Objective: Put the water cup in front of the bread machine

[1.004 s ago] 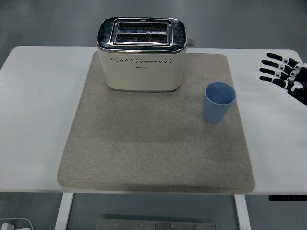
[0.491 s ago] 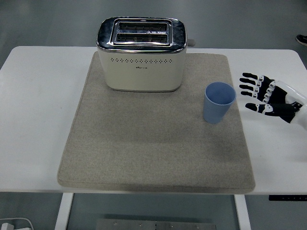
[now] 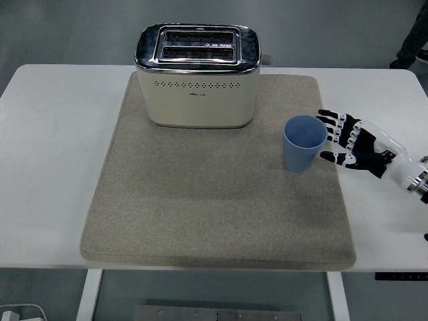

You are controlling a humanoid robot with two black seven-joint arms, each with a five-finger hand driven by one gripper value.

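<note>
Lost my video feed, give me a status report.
Right robot hand open, beside the blue cup, no grasp. Cup upright on the mat, right of the toaster. Path clear.

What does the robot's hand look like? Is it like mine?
A bit like yours! The right hand has five thin black fingers with small white patches at the joints. Its back is mostly black too, and its wrist is covered in smooth white shell.

The right hand [image 3: 354,142] reaches in just right of the water cup [image 3: 305,143], fingers [image 3: 332,118] spread and thumb apart, holding nothing.
</note>
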